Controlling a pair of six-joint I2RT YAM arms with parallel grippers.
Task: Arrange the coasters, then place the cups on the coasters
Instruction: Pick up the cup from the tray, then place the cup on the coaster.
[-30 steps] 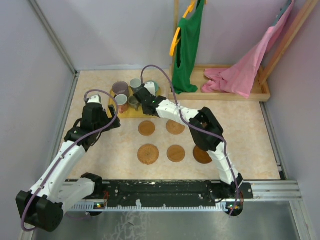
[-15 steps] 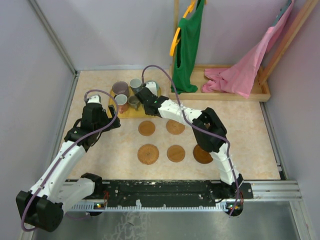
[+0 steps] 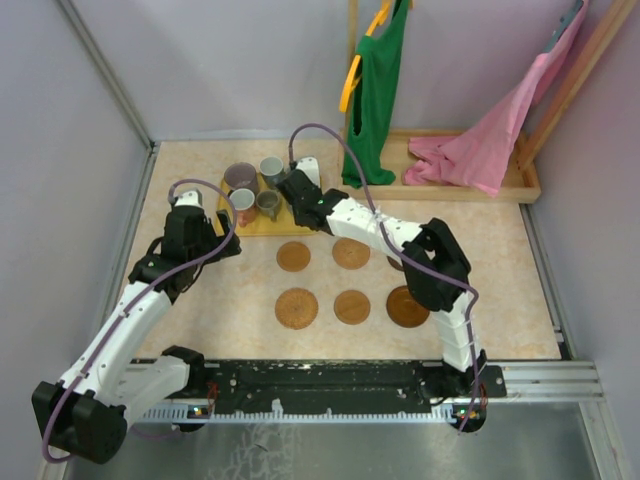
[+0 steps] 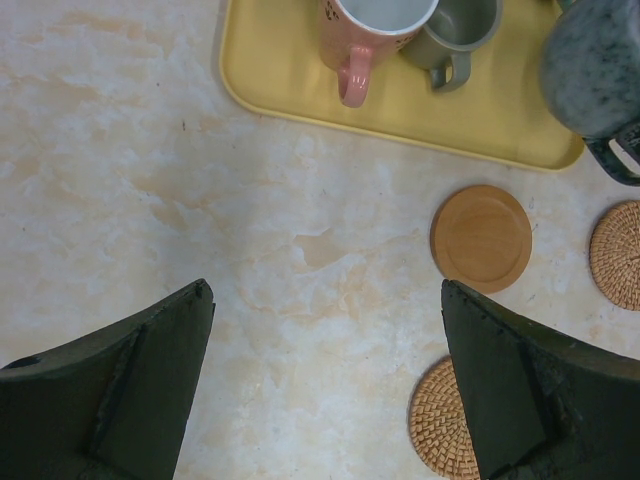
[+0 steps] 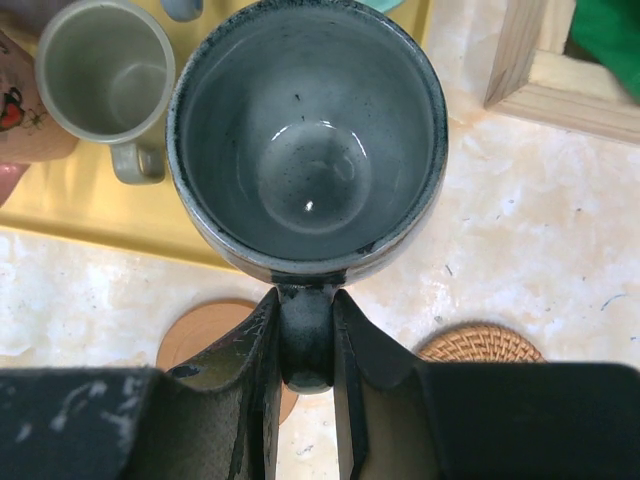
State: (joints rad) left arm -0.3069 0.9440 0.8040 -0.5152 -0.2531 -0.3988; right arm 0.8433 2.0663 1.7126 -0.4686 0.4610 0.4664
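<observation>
My right gripper [image 5: 305,340] is shut on the handle of a dark grey-blue speckled cup [image 5: 310,140], which hangs over the near edge of the yellow tray [image 5: 60,200]. The left wrist view shows the same cup [image 4: 595,70] at the upper right. On the tray [image 3: 252,222] stand a purplish cup [image 3: 240,177], a grey cup [image 3: 271,167], a pink cup [image 3: 242,200] and a grey-green cup [image 3: 266,201]. Round coasters [image 3: 293,256] lie in two rows in front of the tray, one [image 3: 395,262] partly hidden by the right arm. My left gripper [image 4: 325,290] hangs open over bare table left of them.
A wooden base frame [image 3: 520,180] with a green garment [image 3: 375,90] and a pink garment [image 3: 490,140] stands at the back right. Grey walls close in the table on the left, back and right. The right arm stretches across the back row of coasters.
The right arm has shifted a little to the right with the cup in its grip, and its elbow has swung right, uncovering more of the front right coaster. The left arm has not moved.
</observation>
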